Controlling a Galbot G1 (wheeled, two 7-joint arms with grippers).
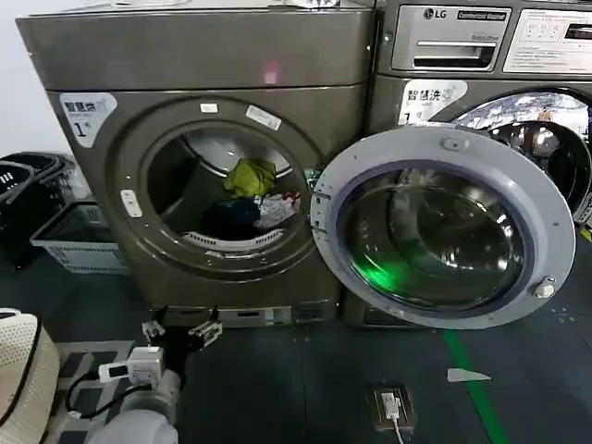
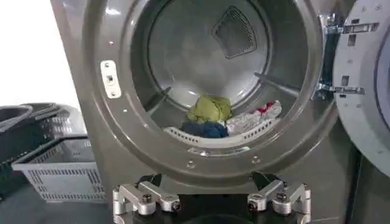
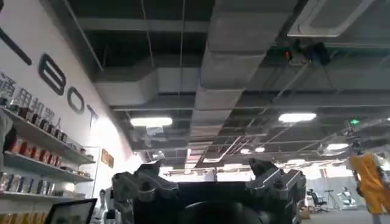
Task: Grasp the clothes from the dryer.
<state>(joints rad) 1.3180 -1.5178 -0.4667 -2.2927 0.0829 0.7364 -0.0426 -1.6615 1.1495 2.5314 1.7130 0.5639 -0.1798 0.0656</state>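
The dryer (image 1: pixel 203 55) is the bronze-grey front-loader with a "1" sticker. Its grey-rimmed glass door (image 1: pixel 444 227) is swung wide open to the right. The clothes lie at the drum's bottom front: a yellow-green piece (image 1: pixel 252 176) on top, a navy one (image 1: pixel 231 217) below and a white one with red marks (image 1: pixel 279 208) beside it. They also show in the left wrist view: yellow-green (image 2: pixel 210 108), navy (image 2: pixel 204 129), white (image 2: pixel 253 119). My left gripper (image 1: pixel 180 333) (image 2: pixel 211 204) hangs open and empty, low in front of the dryer below the porthole. My right gripper (image 3: pixel 208 182) is open and empty, facing a ceiling.
A grey plastic basket (image 1: pixel 79 240) and black baskets (image 1: pixel 28 185) stand on the floor left of the dryer. The LG machine (image 1: pixel 481 46) stands to its right, behind the open door. A floor socket (image 1: pixel 390 405) and a green line (image 1: pixel 472 379) mark the dark floor.
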